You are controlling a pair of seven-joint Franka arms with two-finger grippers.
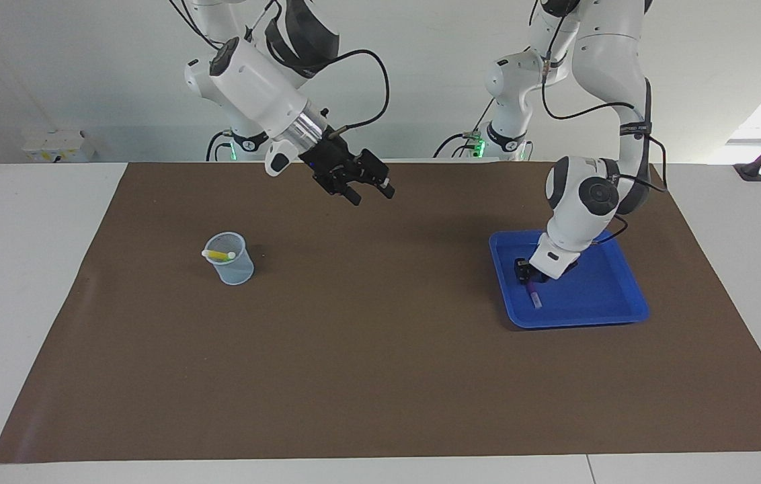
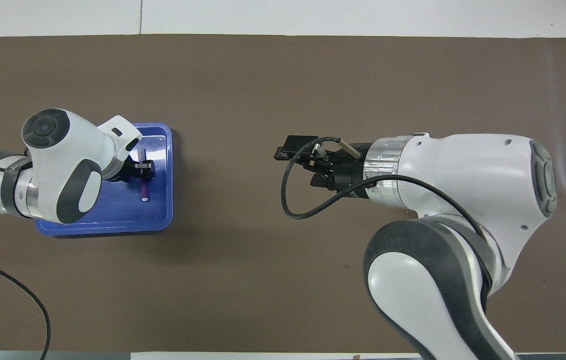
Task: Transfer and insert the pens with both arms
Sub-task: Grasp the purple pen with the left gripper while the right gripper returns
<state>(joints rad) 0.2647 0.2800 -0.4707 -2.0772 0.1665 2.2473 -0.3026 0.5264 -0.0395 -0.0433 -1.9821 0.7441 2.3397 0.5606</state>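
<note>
Left gripper: down in the blue tray, fingers either side of the purple pen; grip unclear.
Right gripper: raised over the mat, fingers apart, empty.
Yellow pen: in the cup.

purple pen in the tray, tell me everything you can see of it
The purple pen is a short slim marker with a purple barrel and a pale whitish cap end. It lies flat on the floor of the blue tray, toward the left arm's end of the table, cap end pointing away from the robots. The left gripper is down over its other end, fingers either side; whether they already pinch it cannot be told. Nothing else is near it.
</note>
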